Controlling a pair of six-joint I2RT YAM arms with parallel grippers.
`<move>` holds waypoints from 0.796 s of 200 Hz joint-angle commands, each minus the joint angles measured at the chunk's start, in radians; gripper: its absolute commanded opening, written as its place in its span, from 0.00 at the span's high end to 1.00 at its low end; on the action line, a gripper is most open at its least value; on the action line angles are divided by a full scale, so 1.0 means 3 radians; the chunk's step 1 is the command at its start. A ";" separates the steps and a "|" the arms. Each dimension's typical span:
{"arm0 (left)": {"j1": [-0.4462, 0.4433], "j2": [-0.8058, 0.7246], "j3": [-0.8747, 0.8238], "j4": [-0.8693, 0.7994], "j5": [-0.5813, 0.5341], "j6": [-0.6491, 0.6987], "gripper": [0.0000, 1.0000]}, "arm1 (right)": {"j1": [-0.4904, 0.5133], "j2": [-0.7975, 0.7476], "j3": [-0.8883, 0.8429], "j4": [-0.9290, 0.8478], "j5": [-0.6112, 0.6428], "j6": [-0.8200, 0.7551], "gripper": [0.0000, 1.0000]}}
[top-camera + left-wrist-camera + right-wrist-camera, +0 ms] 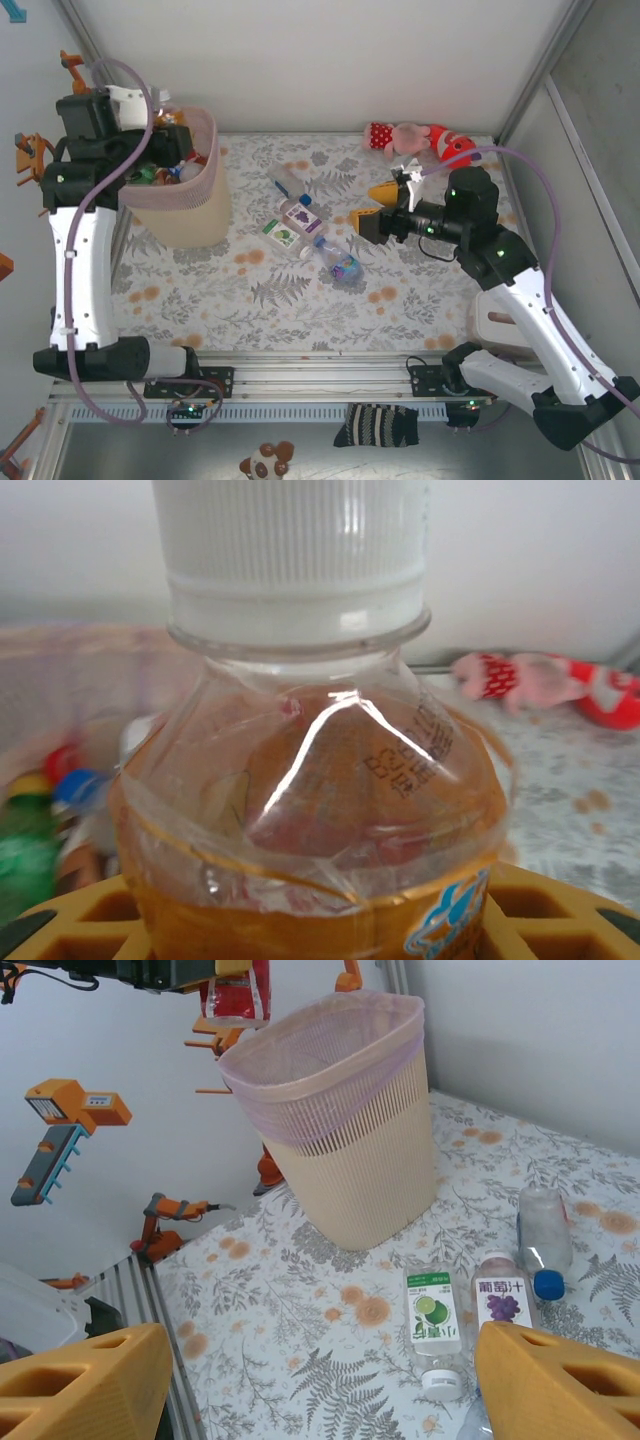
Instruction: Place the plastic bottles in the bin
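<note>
My left gripper (160, 120) hovers over the pale pink perforated bin (190, 205), shut on a clear plastic bottle (320, 780) with a white cap and an orange label. Several bottles lie inside the bin (60, 790). On the flowered table lie a clear bottle with a blue cap (289, 183), a grape-label bottle (301, 216), a lime-label bottle (282, 234) and a blue-label bottle (340, 264). My right gripper (372, 207) stands open just right of them, its yellow fingers (85, 1385) wide apart above the table, with the lime bottle (433, 1322) and the grape bottle (502, 1298) in front of it.
A pink-and-red plush toy (420, 142) lies at the back wall. A white box (498, 325) sits at the near right beside the right arm. A striped sock (375, 425) lies below the table's front rail.
</note>
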 commanded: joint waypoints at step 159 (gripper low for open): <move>0.0628 0.1937 0.1625 -0.2034 -0.0887 0.0536 0.50 | 0.0015 0.0123 0.0122 -0.0141 0.0054 -0.0222 0.21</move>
